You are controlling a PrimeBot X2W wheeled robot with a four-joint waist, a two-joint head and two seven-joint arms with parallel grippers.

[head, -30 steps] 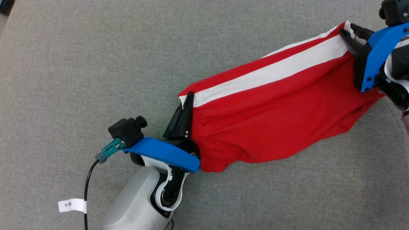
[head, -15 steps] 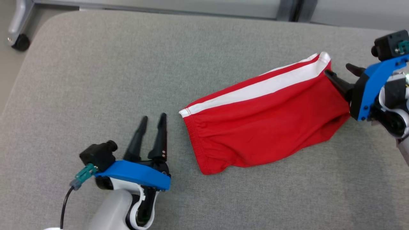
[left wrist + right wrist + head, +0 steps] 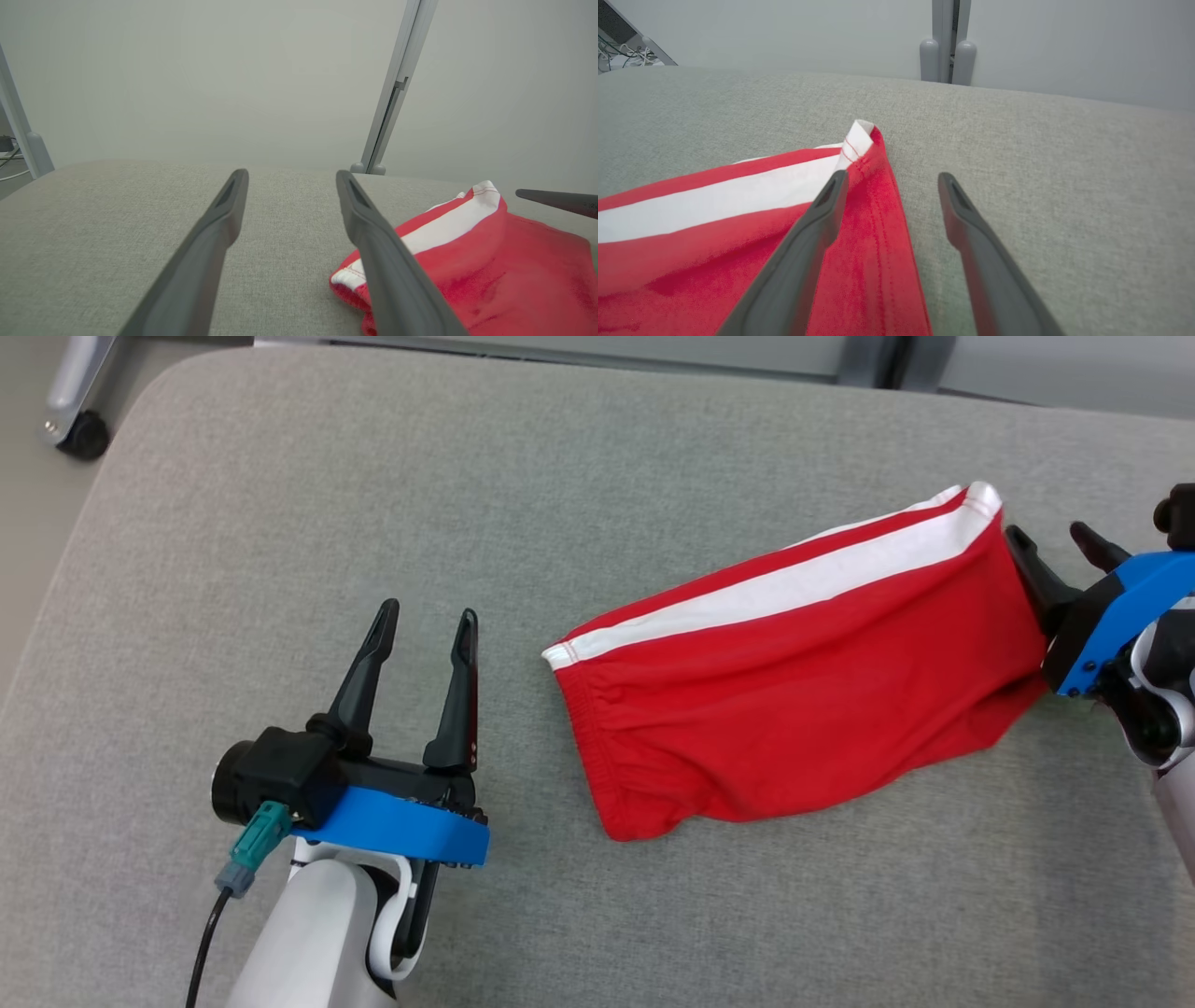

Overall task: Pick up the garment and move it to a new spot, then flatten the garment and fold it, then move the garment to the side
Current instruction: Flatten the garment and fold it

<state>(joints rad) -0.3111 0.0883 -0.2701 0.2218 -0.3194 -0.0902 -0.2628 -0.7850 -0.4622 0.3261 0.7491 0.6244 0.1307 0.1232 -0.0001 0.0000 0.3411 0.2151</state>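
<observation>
Two Sets of Jaws Spread, Garment Lying Between Them

Both sets of jaws stood spread and held nothing. The garment [image 3: 794, 709], a pair of red shorts with a white stripe [image 3: 794, 583], lay on the grey padded bench [image 3: 280, 476], right of centre in the head view, with its lower edge rumpled.

Its long axis ran across the robot's front, from the gathered waistband [image 3: 583, 747] at the near left to the hemmed end [image 3: 999, 616] at the far right. The left jaws sat near the waistband end but apart from it, fingers [image 3: 364, 672] pointing away from the robot and roughly square to that axis. The right jaws sat at the hemmed end. In the right wrist view one finger [image 3: 805, 242] lay over the red cloth and the other over bare bench, straddling the edge. Contact with the cloth could not be confirmed.

Judgement: the right arm was the nearer and could close on the hem with little travel. The left arm would first need to shift toward its right to reach the waistband.
</observation>
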